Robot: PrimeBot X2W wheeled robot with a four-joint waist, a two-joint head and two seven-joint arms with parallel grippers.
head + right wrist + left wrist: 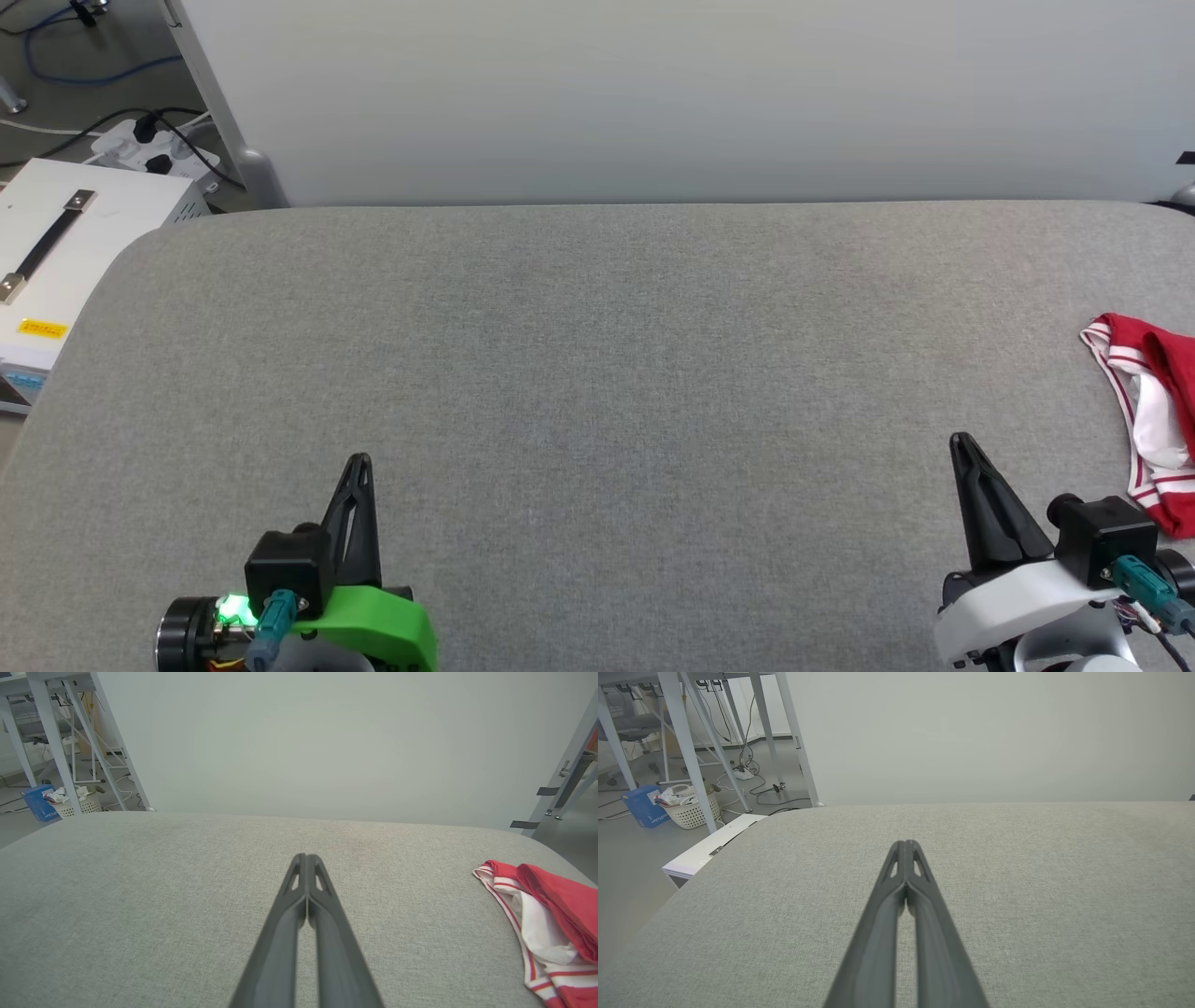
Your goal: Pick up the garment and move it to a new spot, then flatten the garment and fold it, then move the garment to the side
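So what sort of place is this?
Probably a robotics lab or workshop: a grey padded table backed by a pale partition, a plugged-in power strip on the floor, metal-framed benches and a basket beyond.

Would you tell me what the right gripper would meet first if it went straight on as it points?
Likely the pale panel beyond the table: the right gripper points across bare grey surface, and the garment lies off to its right. If it slopes down, the table comes first.
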